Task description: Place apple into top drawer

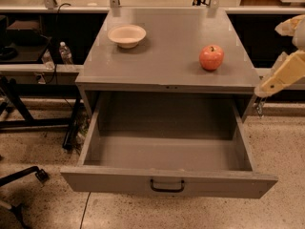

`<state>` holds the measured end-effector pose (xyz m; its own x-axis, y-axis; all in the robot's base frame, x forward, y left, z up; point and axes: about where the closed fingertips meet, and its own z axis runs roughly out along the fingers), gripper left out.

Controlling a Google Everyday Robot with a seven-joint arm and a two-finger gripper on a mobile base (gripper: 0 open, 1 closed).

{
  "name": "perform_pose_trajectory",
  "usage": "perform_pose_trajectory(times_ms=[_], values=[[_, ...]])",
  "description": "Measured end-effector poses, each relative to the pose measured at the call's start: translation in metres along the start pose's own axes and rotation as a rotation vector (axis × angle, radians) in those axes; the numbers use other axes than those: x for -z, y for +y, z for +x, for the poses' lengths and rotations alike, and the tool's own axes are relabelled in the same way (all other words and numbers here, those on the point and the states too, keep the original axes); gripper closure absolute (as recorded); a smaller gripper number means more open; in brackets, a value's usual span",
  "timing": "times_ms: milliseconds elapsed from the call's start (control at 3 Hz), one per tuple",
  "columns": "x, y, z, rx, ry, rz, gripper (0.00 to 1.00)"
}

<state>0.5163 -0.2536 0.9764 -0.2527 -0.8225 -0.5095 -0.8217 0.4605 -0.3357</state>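
The reddish-orange apple sits on the right side of the flat grey cabinet top. The top drawer is pulled fully out below it and its inside is bare; the black handle is at the centre of its front panel. My gripper hangs at the end of the cream arm at the right edge of the view. It is beside the cabinet's front right corner, to the right of the apple and about level with it in the view, and holds nothing that shows.
A cream-white bowl stands on the cabinet top at the back left. A water bottle and dark stands are to the left. A chair base is on the speckled floor at the lower left.
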Motion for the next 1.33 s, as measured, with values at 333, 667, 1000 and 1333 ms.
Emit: perform_pose_trajectory(times_ms=[333, 667, 1000, 1333], values=[[-0.022, -0.052, 0.003, -0.117, -0.152, 0.078, 0.00], [-0.054, -0.092, -0.004, -0.228, -0.247, 0.093, 0.00], [-0.084, -0.105, -0.018, -0.285, -0.253, 0.054, 0.00], [-0.123, -0.110, -0.022, -0.345, -0.221, -0.004, 0.00]])
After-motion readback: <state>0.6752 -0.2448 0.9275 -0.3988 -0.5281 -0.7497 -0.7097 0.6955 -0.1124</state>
